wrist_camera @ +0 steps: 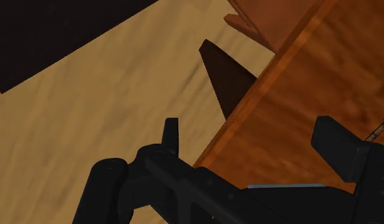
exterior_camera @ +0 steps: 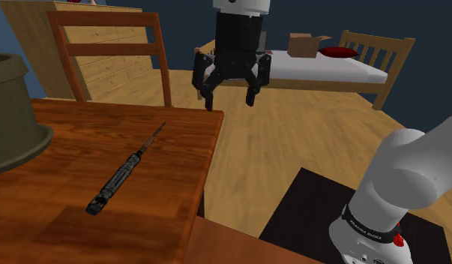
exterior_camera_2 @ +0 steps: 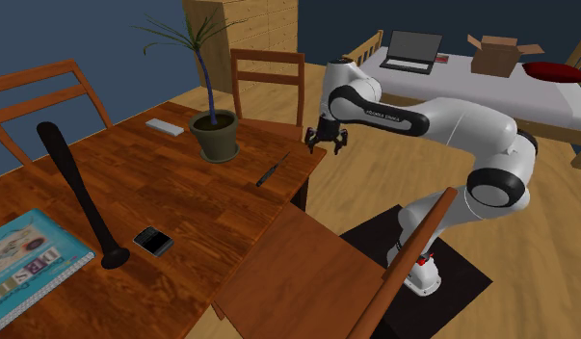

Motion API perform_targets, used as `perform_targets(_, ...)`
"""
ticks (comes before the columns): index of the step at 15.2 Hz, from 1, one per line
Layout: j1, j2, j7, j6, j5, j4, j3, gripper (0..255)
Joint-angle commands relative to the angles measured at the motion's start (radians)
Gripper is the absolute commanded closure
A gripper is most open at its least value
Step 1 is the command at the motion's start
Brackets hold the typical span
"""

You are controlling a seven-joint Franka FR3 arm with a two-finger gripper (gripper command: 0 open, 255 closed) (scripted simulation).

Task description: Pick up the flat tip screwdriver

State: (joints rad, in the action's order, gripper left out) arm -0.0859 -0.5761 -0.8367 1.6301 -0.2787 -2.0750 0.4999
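Wooden counter [exterior_camera: 67, 154] carries the flat tip screwdriver [exterior_camera: 127, 169], lying flat near its edge, dark handle toward the shoulder view's lower left, tip toward the chair [exterior_camera: 104, 49]. A plant pot [exterior_camera: 8, 112] stands at the shoulder view's left. The gripper [exterior_camera: 230, 94] hangs above the counter's edge, fingers [exterior_camera: 209, 99] spread apart, clasping nothing.

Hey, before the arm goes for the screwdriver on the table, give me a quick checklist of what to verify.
1. Gripper open: ok, its jaws stand apart.
2. Screwdriver lying flat and uncovered on the table: ok.
3. Gripper above the screwdriver: not ok, it hangs near the table's edge, with the screwdriver off to one side.
4. Plant pot apart from the screwdriver: ok.
5. Jaws lined up across the handle: cannot tell.
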Motion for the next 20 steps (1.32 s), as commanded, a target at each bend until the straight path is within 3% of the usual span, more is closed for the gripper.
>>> perform_targets(1, -0.017, 0.058, -0.109, 0.003, -0.017, 0.053, 0.059, 0)
perform_targets(8, -0.094, 0.333, -0.480, 0.039, 0.023, 0.279, 0.271, 0)
perform_targets(11, -0.105, 0.497, -0.665, 0.054, 0.107, 0.398, 0.366, 0)
perform_targets(13, -0.084, 0.625, -0.797, 0.056, 0.191, 0.488, 0.413, 0)
perform_targets(20, -0.079, 0.617, -0.789, 0.138, 0.181, 0.401, 0.403, 0)
